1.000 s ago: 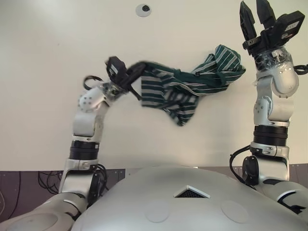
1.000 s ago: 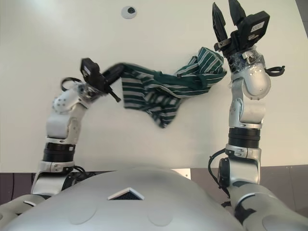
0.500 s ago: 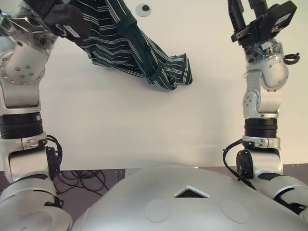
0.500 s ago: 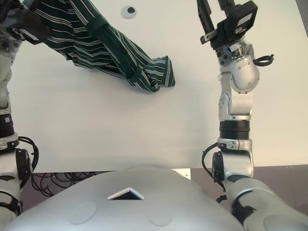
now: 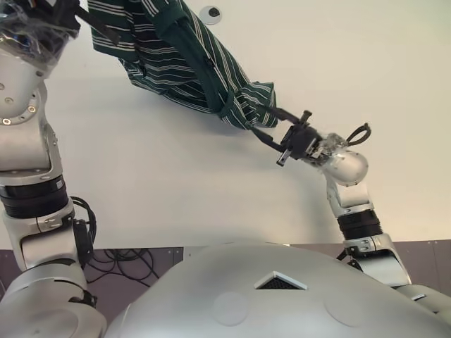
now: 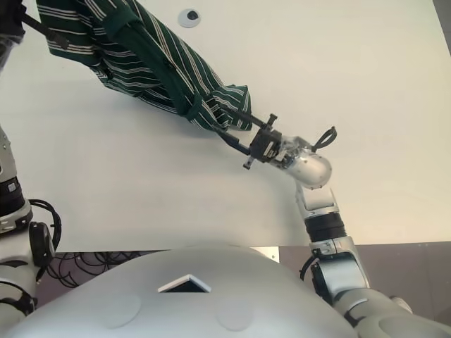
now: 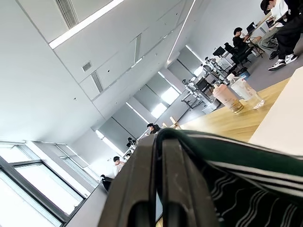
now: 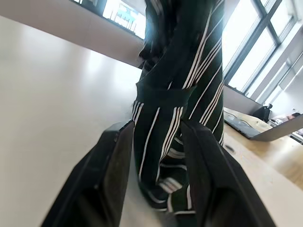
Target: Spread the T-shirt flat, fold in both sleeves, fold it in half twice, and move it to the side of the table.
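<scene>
The T-shirt (image 5: 183,60), dark green with thin white stripes, hangs bunched in a long slanting drape over the white table (image 5: 211,190). My left gripper (image 5: 88,17) is raised at the far left and shut on the shirt's upper end; in the left wrist view its fingers (image 7: 142,189) pinch the fabric (image 7: 236,179). My right gripper (image 5: 262,121) sits low at the shirt's bottom end, open, with one finger on each side of the hanging cloth (image 8: 175,109). Its fingers (image 8: 111,161) are spread apart and not pressed on the fabric.
A round grey grommet (image 5: 210,14) is set into the table's far side, behind the shirt. Cables (image 5: 120,257) hang below the table's near edge at the left. Bare tabletop lies to the right and in front of the shirt.
My left gripper lifted the shirt from the table up to the far left. My right arm came down from its raised spot at the right and swung in around the shirt's lower end.
</scene>
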{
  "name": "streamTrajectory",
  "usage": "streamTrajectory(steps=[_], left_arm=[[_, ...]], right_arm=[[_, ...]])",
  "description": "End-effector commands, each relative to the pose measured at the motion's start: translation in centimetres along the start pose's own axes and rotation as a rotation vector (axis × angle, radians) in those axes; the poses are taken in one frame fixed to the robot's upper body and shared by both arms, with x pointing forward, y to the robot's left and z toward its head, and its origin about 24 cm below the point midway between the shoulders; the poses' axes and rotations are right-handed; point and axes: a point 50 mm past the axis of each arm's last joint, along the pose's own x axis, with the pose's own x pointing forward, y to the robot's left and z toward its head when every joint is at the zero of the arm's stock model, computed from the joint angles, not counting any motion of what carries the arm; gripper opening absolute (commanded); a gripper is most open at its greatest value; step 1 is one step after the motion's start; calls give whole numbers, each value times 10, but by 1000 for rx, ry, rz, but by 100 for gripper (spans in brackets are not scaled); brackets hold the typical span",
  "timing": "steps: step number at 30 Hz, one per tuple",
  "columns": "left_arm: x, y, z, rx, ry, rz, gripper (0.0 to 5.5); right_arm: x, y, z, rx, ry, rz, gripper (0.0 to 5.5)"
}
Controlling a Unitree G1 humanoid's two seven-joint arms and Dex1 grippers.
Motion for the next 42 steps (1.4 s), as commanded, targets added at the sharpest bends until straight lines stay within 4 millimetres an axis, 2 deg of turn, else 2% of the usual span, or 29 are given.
streamTrajectory(steps=[1, 7, 13, 18, 23, 29, 31, 33, 35, 37, 39, 42], left_arm=[[-4, 3, 5, -23, 13, 0, 4], [-4, 6, 9, -48, 23, 4, 4], [-5, 6, 12, -64, 23, -1, 4], [-4, 6, 10, -69, 36, 0, 0], [-3, 6, 8, -72, 45, 3, 0], [-2, 6, 7, -74, 46, 6, 0], [0, 8, 5, -68, 47, 10, 0], [4, 14, -2, 37, 41, 20, 0], [7, 21, -15, 289, 95, 26, 0], [9, 23, -31, 451, 133, -10, 0], [14, 26, -44, 506, 149, -42, 0], [36, 31, -54, 612, 120, -113, 0]], right_arm=[[10, 14, -17, -42, 67, -44, 180], [19, 18, -31, -188, 139, -152, 180], [21, 11, -36, -373, 173, -272, 180], [22, 16, -33, -371, 116, -274, 95], [21, 10, -30, -372, 85, -308, 14], [19, 4, -26, -377, 58, -346, 4], [16, -9, -18, -381, 19, -412, 4], [12, -35, -4, -391, -46, -492, 4], [11, -60, 4, -348, -60, -481, 4], [10, -94, 18, -246, -78, -468, 4], [10, -125, 35, -192, -108, -442, 4], [17, -180, 68, -146, -138, -404, 4]])
